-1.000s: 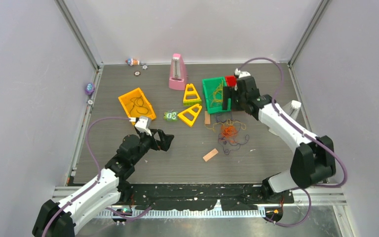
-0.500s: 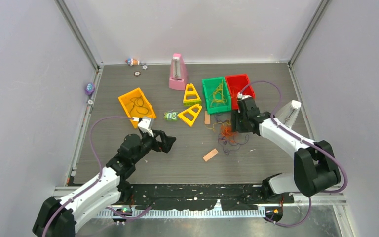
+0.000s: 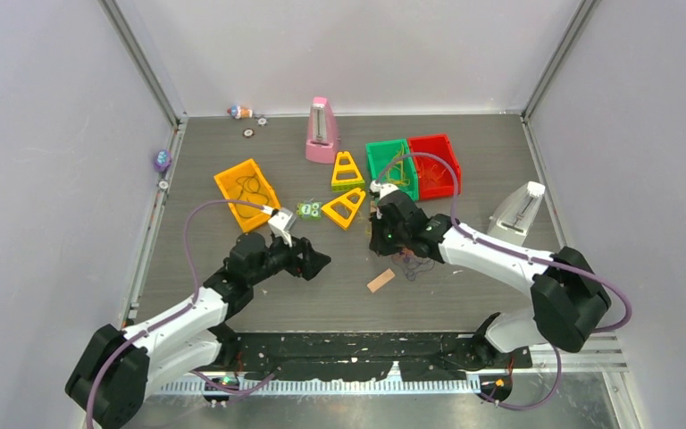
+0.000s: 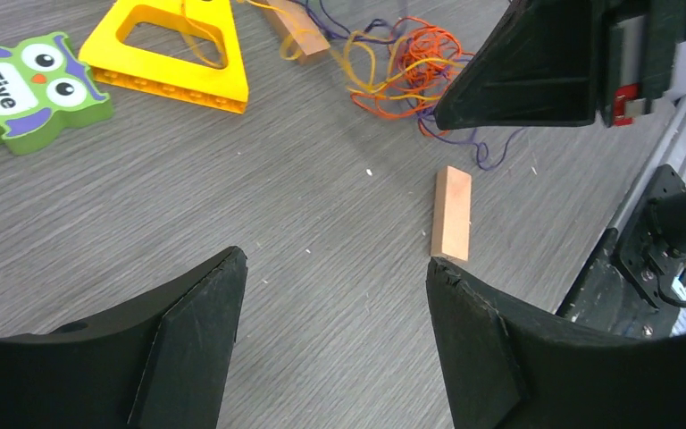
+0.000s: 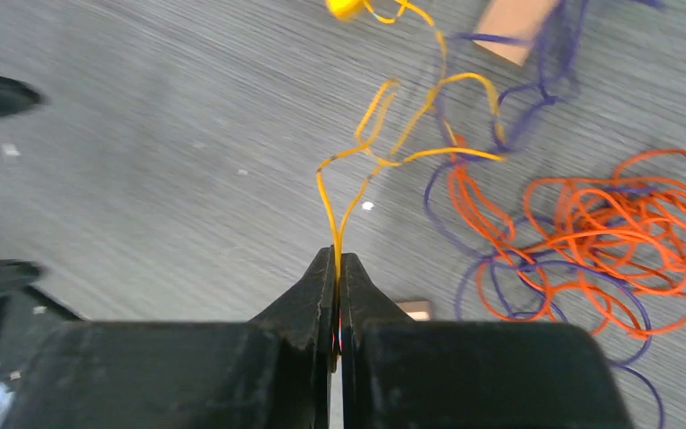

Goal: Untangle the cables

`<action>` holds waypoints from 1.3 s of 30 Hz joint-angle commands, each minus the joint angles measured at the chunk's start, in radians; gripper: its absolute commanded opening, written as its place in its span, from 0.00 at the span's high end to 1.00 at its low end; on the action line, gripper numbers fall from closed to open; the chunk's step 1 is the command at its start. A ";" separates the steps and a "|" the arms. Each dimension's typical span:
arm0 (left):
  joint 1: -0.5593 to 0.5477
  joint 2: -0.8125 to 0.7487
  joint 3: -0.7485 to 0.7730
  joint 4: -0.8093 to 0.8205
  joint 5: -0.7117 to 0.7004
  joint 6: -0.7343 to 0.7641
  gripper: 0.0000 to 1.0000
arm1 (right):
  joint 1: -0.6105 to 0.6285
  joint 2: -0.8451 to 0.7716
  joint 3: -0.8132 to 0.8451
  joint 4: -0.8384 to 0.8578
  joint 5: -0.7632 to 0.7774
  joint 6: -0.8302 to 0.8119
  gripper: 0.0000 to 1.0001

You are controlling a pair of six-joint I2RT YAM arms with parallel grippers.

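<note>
The cables are a tangle of orange, purple and yellow cords (image 5: 625,223) on the table; in the top view the pile (image 3: 414,262) lies partly hidden under my right arm. My right gripper (image 5: 338,255) is shut on a loop of yellow cable (image 5: 384,134), which runs slack from the jaws back to the pile. From above, this gripper (image 3: 378,241) sits at the tangle's left edge. My left gripper (image 4: 335,264) is open over bare table, left of the tangle (image 4: 411,63) and apart from it; in the top view it (image 3: 317,262) points right.
A wooden block (image 3: 380,281) lies near the front; a second block (image 4: 296,31) sits beside the pile. Two yellow triangles (image 3: 348,207), an owl tile (image 3: 309,210), an orange bin (image 3: 232,168), a green bin (image 3: 384,145), a red bin (image 3: 433,138) and a pink metronome (image 3: 322,131) stand behind.
My right gripper came from the bins down to the tangle's left side and shut on the yellow cable. The left arm reached further right, its jaws narrowing a little.
</note>
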 commanded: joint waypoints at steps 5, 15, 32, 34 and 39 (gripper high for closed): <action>-0.012 0.030 0.050 0.078 0.064 0.007 0.25 | 0.028 -0.152 0.069 0.041 -0.055 0.060 0.95; -0.014 0.042 0.055 0.079 0.057 0.004 0.21 | 0.029 -0.132 0.114 0.000 -0.195 0.004 0.60; -0.116 0.145 0.143 -0.048 0.042 0.062 0.18 | -0.015 -0.030 0.025 -0.005 0.022 -0.054 0.41; -0.134 0.175 0.159 -0.060 0.076 0.071 0.19 | -0.015 0.008 0.034 0.030 -0.013 -0.055 0.44; -0.181 0.238 0.207 -0.177 0.032 0.062 0.19 | -0.015 0.107 0.073 0.092 -0.071 -0.032 0.44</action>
